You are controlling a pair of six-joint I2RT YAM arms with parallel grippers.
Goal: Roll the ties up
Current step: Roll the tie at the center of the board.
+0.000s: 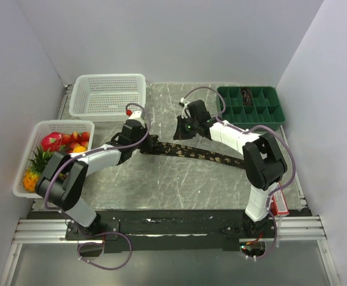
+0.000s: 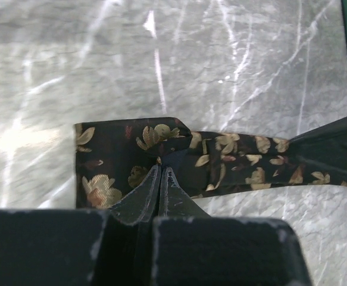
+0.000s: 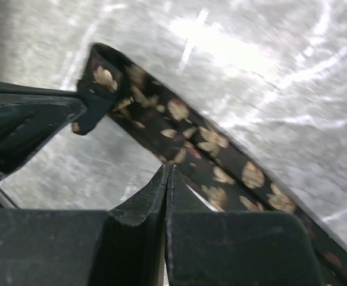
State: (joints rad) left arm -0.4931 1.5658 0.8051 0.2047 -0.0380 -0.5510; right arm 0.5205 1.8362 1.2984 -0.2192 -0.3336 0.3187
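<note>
Here the left gripper (image 2: pixel 161 176) is pinching the tie (image 2: pixel 235 164) at its fold, the right gripper (image 3: pixel 168 177) sitting closed alongside. Any tug is risking the fold slipping out.

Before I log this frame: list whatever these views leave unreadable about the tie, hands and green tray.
- Top view: contents of the green tray are too small to name.
- Right wrist view: the right hand, shut, hides part of the tie.
- Left wrist view: the tie, pinched by the left hand, runs off the right edge.
</note>
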